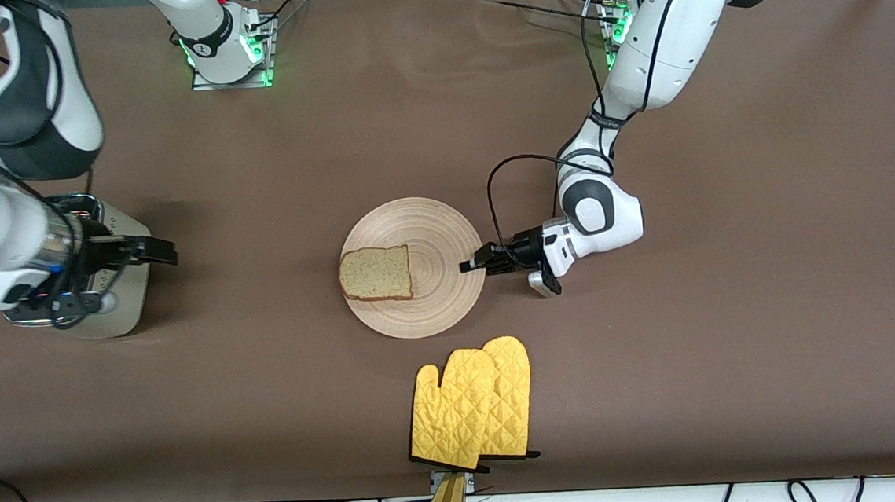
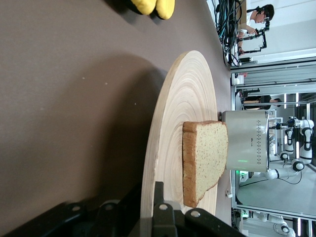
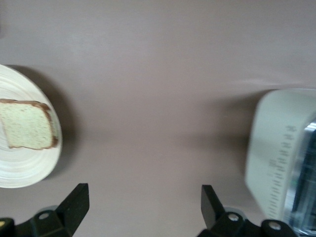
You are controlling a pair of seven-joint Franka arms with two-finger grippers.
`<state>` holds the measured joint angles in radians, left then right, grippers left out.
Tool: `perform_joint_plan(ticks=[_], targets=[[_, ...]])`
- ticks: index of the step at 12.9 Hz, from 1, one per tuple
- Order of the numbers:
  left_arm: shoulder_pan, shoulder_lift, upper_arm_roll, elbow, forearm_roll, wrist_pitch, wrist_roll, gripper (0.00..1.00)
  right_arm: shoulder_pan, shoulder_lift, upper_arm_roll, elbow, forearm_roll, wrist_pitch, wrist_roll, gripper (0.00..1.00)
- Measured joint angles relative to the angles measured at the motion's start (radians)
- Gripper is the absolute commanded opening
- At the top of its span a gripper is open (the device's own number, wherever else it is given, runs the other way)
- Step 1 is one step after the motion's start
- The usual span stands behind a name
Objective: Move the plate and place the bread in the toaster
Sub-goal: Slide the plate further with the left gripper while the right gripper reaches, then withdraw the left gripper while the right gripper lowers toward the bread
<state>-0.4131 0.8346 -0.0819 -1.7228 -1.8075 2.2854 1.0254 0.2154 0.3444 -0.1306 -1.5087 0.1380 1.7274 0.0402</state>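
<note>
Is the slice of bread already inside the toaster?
No, the bread lies flat on the plate, apart from the toaster at the right arm's end of the table.

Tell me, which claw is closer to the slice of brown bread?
The left claw. It is shut on the rim of the round wooden plate holding the speckled bread slice. The open right claw is up by the cream toaster.
</note>
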Motion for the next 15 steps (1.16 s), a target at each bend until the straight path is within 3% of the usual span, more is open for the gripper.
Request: perform_joint_plan(ticks=[1, 3, 4, 5, 6, 11, 14, 15], targets=[[0.000, -0.005, 0.000, 0.000, 0.006, 0.000, -0.003, 0.30, 0.019, 0.021, 0.000, -0.004, 0.036, 0.028, 0.009, 1.00], [-0.001, -0.021, 0.000, -0.004, 0.010, 0.000, -0.020, 0.34, 0.049, 0.068, 0.000, -0.007, 0.082, 0.095, 0.038, 1.00], [-0.001, -0.029, 0.000, -0.011, 0.011, 0.000, -0.026, 0.45, 0.067, 0.089, 0.001, -0.007, 0.088, 0.132, 0.061, 1.00], [-0.001, -0.034, 0.001, -0.016, 0.011, 0.000, -0.028, 0.76, 0.089, 0.109, 0.001, -0.008, 0.090, 0.171, 0.086, 1.00], [-0.001, -0.038, 0.004, -0.023, 0.012, 0.000, -0.029, 1.00, 0.115, 0.130, 0.001, -0.008, 0.091, 0.212, 0.108, 1.00], [0.051, -0.116, 0.027, -0.115, 0.054, 0.003, -0.034, 1.00, 0.197, 0.237, 0.002, -0.010, 0.109, 0.385, 0.139, 1.00], [0.193, -0.234, 0.026, -0.227, 0.171, 0.002, -0.058, 1.00, 0.236, 0.282, 0.002, -0.010, 0.117, 0.438, 0.139, 1.00], [0.253, -0.283, 0.016, -0.261, 0.263, 0.000, -0.095, 1.00, 0.249, 0.291, 0.002, -0.010, 0.118, 0.444, 0.139, 1.00]])
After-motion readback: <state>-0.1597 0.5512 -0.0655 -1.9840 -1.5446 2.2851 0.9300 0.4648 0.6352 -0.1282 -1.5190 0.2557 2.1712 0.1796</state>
